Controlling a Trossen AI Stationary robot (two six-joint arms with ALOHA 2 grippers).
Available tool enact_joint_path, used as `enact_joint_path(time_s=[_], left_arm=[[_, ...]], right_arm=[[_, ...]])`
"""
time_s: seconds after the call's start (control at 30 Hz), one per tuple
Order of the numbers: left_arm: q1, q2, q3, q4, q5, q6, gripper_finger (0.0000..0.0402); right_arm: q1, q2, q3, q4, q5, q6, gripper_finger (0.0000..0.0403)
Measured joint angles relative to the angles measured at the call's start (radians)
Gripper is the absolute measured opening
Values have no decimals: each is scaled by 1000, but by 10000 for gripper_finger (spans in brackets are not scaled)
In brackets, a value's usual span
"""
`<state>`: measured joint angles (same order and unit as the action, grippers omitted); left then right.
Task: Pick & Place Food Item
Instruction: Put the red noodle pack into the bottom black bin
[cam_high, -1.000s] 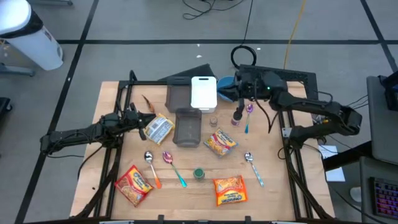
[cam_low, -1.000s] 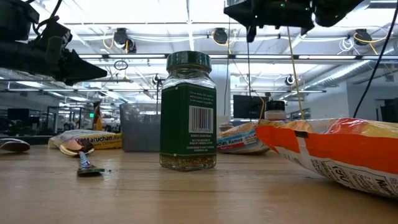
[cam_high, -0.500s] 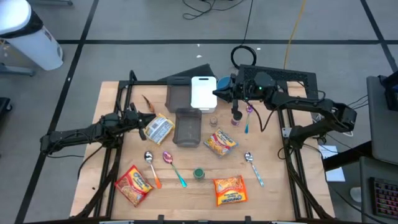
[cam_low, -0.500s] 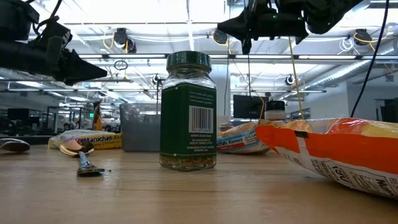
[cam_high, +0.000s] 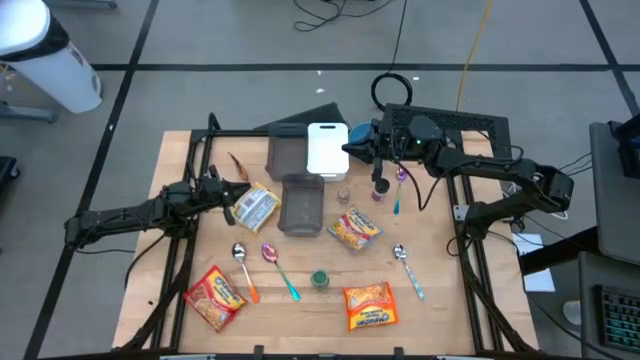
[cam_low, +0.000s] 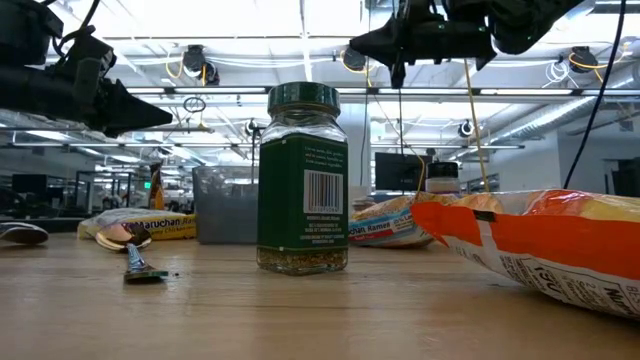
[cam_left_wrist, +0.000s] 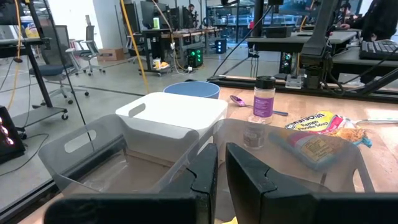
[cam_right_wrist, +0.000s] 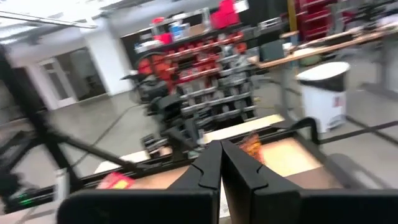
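Observation:
Several ramen packets lie flat on the wooden table: one (cam_high: 258, 207) just in front of my left gripper (cam_high: 243, 190), one (cam_high: 354, 228) mid-table, and two orange ones (cam_high: 214, 296) (cam_high: 369, 305) near the front edge. A green-lidded spice jar (cam_high: 320, 279) stands upright between them. My left gripper (cam_left_wrist: 221, 171) points level across the table, slightly open and holding nothing. My right gripper (cam_high: 350, 150) hangs high over the white bin (cam_high: 327, 150), pointing toward the table's left, shut (cam_right_wrist: 221, 155) with nothing in it.
Two grey bins (cam_high: 288, 155) (cam_high: 302, 203) and a blue bowl (cam_high: 365, 135) stand at the far middle. A purple-labelled jar (cam_high: 381, 190) and a small jar (cam_high: 343, 194) stand beside them. Spoons (cam_high: 280, 270) (cam_high: 408, 270) lie toward the front. The black frame rails (cam_high: 195, 150) run along both sides.
My right gripper has moved a little toward the table's left and sunk slightly over the white bin, staying shut, and is still moving.

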<state>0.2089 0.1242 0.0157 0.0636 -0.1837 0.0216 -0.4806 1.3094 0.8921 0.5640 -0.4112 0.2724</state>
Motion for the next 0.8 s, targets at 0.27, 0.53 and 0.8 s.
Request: enact_joint_path(time_s=[0.27, 0.53, 0.8], left_arm=[[1, 0, 0, 15, -27, 158, 42], [-3, 0, 0, 111, 15, -46, 42], [-3, 0, 0, 334, 27, -638, 42]], right_arm=[[1, 0, 0, 0, 102, 52, 0], [12, 0, 0, 0, 127, 169, 0], [12, 0, 0, -4, 176, 266, 0]])
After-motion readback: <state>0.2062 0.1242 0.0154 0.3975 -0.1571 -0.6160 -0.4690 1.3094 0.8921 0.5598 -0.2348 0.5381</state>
